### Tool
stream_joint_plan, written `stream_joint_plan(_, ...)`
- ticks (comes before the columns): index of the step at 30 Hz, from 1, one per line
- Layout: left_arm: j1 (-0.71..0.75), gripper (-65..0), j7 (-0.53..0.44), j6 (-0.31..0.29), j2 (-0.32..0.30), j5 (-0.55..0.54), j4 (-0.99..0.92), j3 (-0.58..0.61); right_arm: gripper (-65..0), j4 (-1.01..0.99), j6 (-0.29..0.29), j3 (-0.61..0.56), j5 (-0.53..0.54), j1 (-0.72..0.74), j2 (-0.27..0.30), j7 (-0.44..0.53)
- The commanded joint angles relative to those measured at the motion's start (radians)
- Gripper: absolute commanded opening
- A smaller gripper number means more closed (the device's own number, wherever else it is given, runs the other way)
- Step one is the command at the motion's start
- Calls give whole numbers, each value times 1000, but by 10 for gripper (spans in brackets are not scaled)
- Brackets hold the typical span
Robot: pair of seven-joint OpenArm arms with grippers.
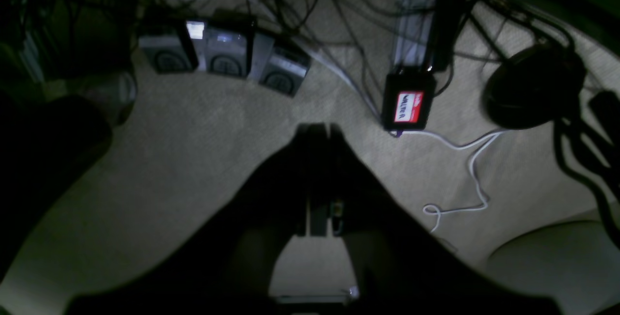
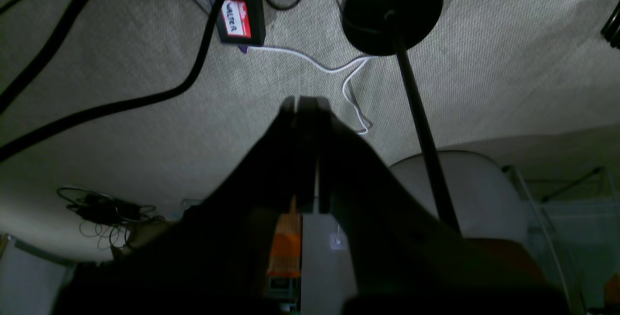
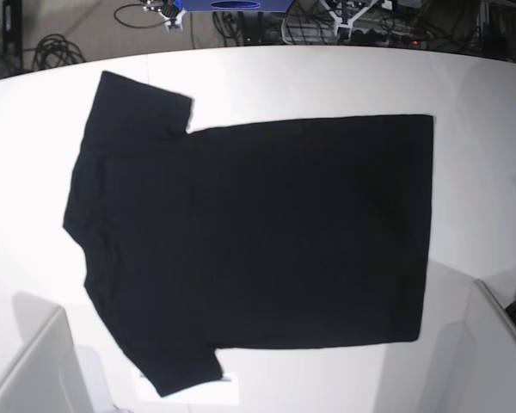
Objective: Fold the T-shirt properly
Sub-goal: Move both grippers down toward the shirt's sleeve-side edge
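The black T-shirt [image 3: 249, 241] lies flat and spread out on the white table [image 3: 482, 129] in the base view. Its plain side is up, the sleeves point left and the hem is at the right. No print shows. Neither gripper shows in the base view. In the left wrist view my left gripper [image 1: 317, 131] has its jaws together and holds nothing, with only carpet beyond it. In the right wrist view my right gripper [image 2: 305, 104] is also shut and empty, over the carpet. The T-shirt is out of both wrist views.
White arm parts [image 3: 26, 370] stand at the table's front left, and more white arm parts [image 3: 499, 344] at the front right. On the carpet are a black box with a red label [image 1: 408, 104], grey pedals [image 1: 225, 55], a round black stand base [image 2: 391, 7] and cables.
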Motion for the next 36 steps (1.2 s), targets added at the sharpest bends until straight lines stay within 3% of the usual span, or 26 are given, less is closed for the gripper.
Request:
stream_joint_plan(1,18,-650,-34,2,0,2,0,-2,-650,5,-9,-1,-1,-5,3,28)
stream_joint_plan(5,29,-650,-126,2,-1,2,-9,-3,-650,2,-9,-1,-2,-39,3,195)
stream_joint_plan(9,29,-650,-35,2,-3,2,-2,-3,-650,6,-9,-1,-2,-34,3,77)
stream_joint_plan(17,41,-650,-29,2,-3,9,0,9,-650,38,-8,13,7,-42,3,59)
stream_joint_plan(20,50,-650,-26,2,-8,12,1,11,-650,69,-6,98,44,-62,3,11)
stream_joint_plan(24,162,-650,-27,-4,-49,5,153,11,-650,374,-6,148,44,-224,29,-98)
stream_joint_plan(28,379,-650,-24,-98,-100,2,488,7,-650,829,-6,213,44,-453,29,-250)
stream_joint_plan(34,701,-650,-29,-119,-167,-7,987,-5,-650,1327,-6,300,44,-669,-17,-398)
stream_joint_plan(36,788,-650,-32,-119,-193,-69,1123,-6,-650,1445,-6,346,44,-706,-46,-414)
